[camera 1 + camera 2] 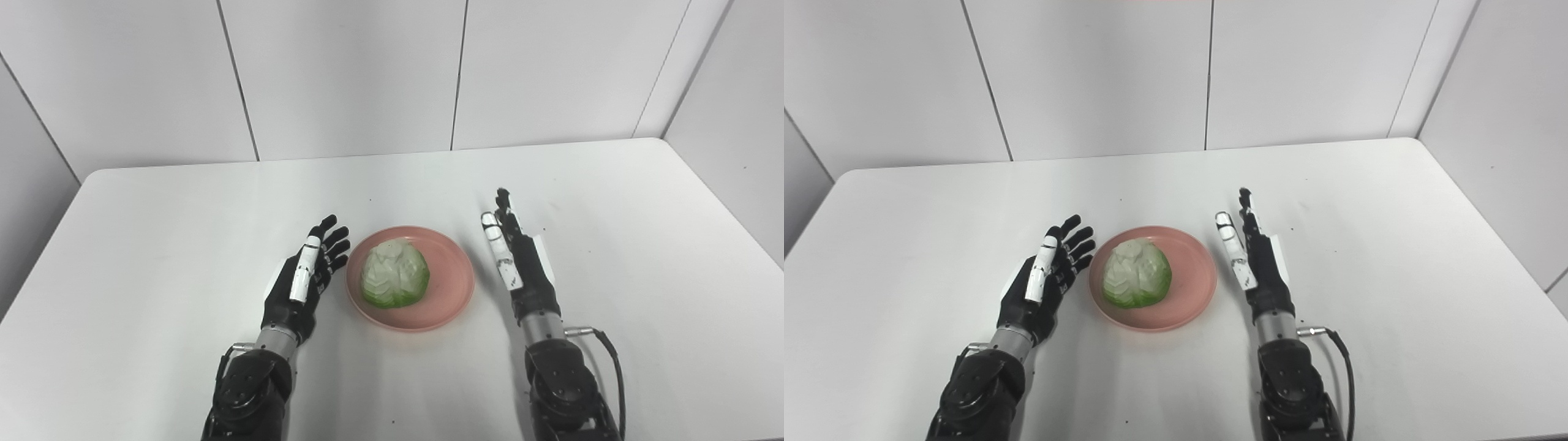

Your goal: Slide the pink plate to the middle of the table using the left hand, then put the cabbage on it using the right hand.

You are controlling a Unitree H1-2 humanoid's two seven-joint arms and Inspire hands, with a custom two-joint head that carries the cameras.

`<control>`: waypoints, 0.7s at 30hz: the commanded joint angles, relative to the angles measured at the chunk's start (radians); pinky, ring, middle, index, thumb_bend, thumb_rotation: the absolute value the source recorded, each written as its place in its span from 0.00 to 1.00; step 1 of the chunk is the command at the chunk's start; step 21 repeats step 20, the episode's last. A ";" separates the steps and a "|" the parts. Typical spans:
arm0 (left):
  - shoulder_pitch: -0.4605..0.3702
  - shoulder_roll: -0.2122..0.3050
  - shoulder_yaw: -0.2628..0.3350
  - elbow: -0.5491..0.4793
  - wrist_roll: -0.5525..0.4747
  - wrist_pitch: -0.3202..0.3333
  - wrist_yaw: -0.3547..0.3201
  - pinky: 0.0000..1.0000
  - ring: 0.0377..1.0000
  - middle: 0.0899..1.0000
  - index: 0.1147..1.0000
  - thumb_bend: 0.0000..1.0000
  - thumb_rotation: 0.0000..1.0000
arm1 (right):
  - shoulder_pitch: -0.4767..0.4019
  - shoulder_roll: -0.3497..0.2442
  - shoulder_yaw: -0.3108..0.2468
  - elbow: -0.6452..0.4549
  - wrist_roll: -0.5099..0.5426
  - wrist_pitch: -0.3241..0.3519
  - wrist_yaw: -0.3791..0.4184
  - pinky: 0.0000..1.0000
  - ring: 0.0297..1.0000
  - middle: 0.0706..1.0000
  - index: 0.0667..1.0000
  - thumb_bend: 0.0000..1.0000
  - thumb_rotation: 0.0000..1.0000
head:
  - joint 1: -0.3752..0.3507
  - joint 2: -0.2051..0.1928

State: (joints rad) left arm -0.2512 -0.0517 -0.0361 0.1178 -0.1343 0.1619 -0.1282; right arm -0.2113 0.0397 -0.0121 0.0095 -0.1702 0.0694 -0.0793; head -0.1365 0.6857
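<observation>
On a white tabletop (184, 214), the cabbage (394, 273) is seen resting on the centred plate (452, 288), flanked by the left robot hand (304, 278) and right robot hand (520, 263), both spread and empty, the task apparently done.

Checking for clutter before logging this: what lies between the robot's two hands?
The pink plate with the cabbage on it lies between the open left hand and open right hand; both eye views show it.

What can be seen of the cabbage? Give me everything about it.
The cabbage is a rounded head, pale whitish on top and brighter green around its lower edge, with layered, ridged leaves. It looks whole and sits on the pink plate, slightly left of the plate's centre, near the middle of the table. Only the plate touches it; the left hand and right hand are open, beside the plate.
</observation>
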 commanded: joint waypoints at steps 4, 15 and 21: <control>-0.002 0.024 -0.016 -0.016 0.050 -0.095 0.002 1.00 0.99 0.98 0.98 0.47 1.00 | -0.009 0.010 0.010 -0.018 0.015 -0.020 -0.005 0.99 1.00 1.00 1.00 0.27 1.00 | -0.001 -0.006; 0.007 0.041 -0.029 0.035 0.118 -0.200 0.022 1.00 1.00 1.00 1.00 0.48 1.00 | 0.001 0.007 0.017 0.004 0.039 -0.011 0.002 1.00 1.00 1.00 1.00 0.25 1.00 | 0.004 -0.028; 0.008 0.038 -0.024 0.045 0.117 -0.210 0.022 0.99 0.99 0.99 0.99 0.46 1.00 | 0.004 0.007 0.020 0.008 0.050 -0.001 0.005 1.00 1.00 1.00 0.99 0.27 1.00 | 0.006 -0.031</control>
